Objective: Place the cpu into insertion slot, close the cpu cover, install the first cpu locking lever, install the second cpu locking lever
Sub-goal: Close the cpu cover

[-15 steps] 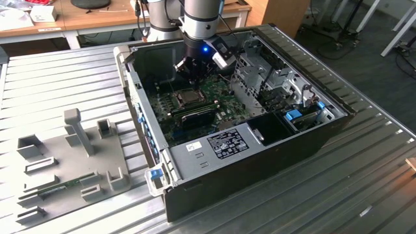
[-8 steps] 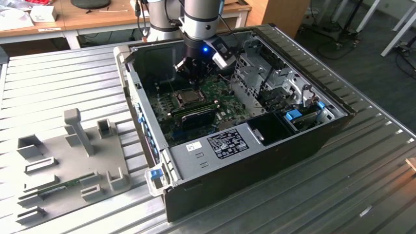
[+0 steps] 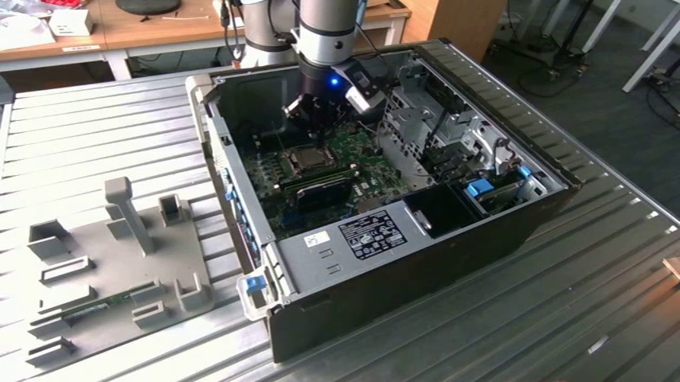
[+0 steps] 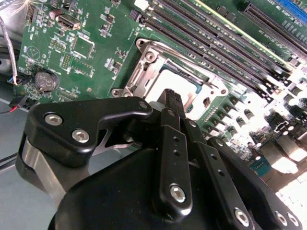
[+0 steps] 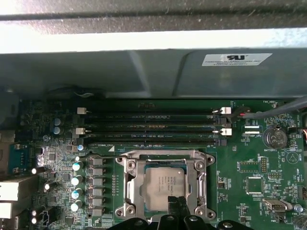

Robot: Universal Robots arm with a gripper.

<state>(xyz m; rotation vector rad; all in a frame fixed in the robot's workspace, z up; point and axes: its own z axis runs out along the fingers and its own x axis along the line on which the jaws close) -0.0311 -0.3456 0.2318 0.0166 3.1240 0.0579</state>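
Observation:
The cpu [image 5: 164,186], a pale silvery square, lies in the insertion slot [image 5: 162,154] on the green board. The cpu cover [image 5: 132,184], a silvery frame, lies flat around it, with the chip showing through its window. My gripper [image 5: 175,203] hangs just above the slot's edge, fingers together with nothing visible between them. In the second wrist view the black fingertips [image 4: 169,101] stand in front of the cpu [image 4: 180,79] and the cover [image 4: 144,72]. In the exterior view my gripper [image 3: 308,118] is inside the open computer case, above the insertion slot [image 3: 309,160].
Long black memory slots [image 5: 151,127] run beside the socket, and a coin battery [image 5: 274,138] sits nearby. The case wall [image 5: 144,67] stands close behind the board. A metal drive cage [image 3: 425,119] is at the exterior view's right, and a grey fixture plate [image 3: 117,263] with posts at its left.

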